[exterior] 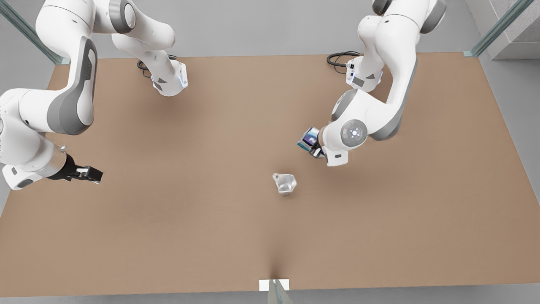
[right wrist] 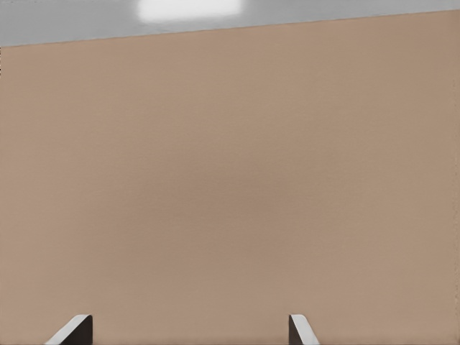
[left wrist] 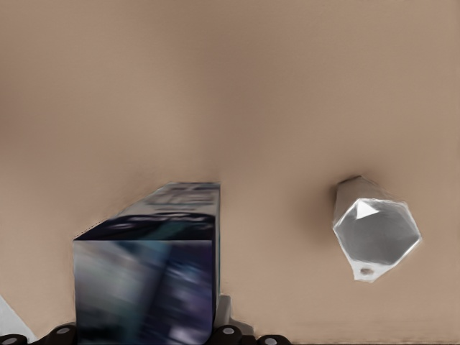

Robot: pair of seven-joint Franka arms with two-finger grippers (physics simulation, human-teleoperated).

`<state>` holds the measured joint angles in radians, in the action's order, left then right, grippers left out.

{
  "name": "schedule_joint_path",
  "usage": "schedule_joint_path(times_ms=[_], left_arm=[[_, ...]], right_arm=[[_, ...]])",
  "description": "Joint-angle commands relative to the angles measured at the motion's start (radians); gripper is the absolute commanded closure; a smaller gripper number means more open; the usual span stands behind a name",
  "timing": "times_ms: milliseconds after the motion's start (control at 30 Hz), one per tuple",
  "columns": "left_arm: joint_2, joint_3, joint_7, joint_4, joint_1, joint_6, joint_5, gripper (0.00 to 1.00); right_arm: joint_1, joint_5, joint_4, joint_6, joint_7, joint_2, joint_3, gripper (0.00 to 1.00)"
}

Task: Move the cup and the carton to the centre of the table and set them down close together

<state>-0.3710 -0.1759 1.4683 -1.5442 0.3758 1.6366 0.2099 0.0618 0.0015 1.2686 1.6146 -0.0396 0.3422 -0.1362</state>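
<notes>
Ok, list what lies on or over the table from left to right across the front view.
Right gripper, open over the table → cup standing on the table → carton → left gripper shut on the carton.

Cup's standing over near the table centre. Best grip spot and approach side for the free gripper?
Judging by pose, take the cup across its tapered body, coming from above with the fingers spanning the narrower width. It stands upright on the table, so the rim is offered upward. The right gripper is open and free; the left gripper holds the carton.
</notes>
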Motion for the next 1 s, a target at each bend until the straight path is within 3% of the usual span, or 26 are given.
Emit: schedule_joint_path(times_ms=[0,133,300,500,533,567,633,733,967], left_arm=[[0.000,0.000,0.009,-0.001,0.009,0.006,0.011,0.36],[-0.022,-0.005,-0.002,-0.014,0.081,0.196,0.013,0.36],[-0.057,-0.005,0.006,-0.031,0.095,0.196,0.013,0.33],[-0.049,-0.004,-0.022,-0.102,0.095,0.350,0.014,0.33],[-0.054,-0.004,-0.023,-0.102,0.095,0.351,0.013,0.19],[-0.059,-0.004,-0.025,-0.102,0.095,0.351,0.013,0.13],[-0.062,-0.004,-0.029,-0.102,0.095,0.358,0.013,0.12],[-0.066,-0.002,-0.029,-0.103,0.095,0.368,0.013,0.00],[-0.049,0.006,-0.017,-0.091,0.095,0.310,0.014,0.00]], right_arm=[[0.000,0.000,0.000,0.001,0.000,0.001,0.000,0.00],[-0.002,0.000,0.000,0.002,0.001,0.006,-0.016,0.00],[-0.002,0.000,0.000,0.007,0.001,0.011,-0.019,0.00],[-0.010,0.002,0.000,0.010,0.001,0.011,-0.019,0.00],[-0.010,0.002,0.000,0.010,0.003,0.011,-0.019,0.00],[-0.010,0.002,0.000,0.010,0.003,0.011,-0.019,0.00],[-0.010,0.000,0.000,0.010,0.003,0.012,-0.019,0.00],[-0.011,-0.002,0.000,0.011,0.007,0.012,-0.019,0.00],[-0.020,0.009,-0.011,0.004,0.007,0.011,-0.019,0.00]])
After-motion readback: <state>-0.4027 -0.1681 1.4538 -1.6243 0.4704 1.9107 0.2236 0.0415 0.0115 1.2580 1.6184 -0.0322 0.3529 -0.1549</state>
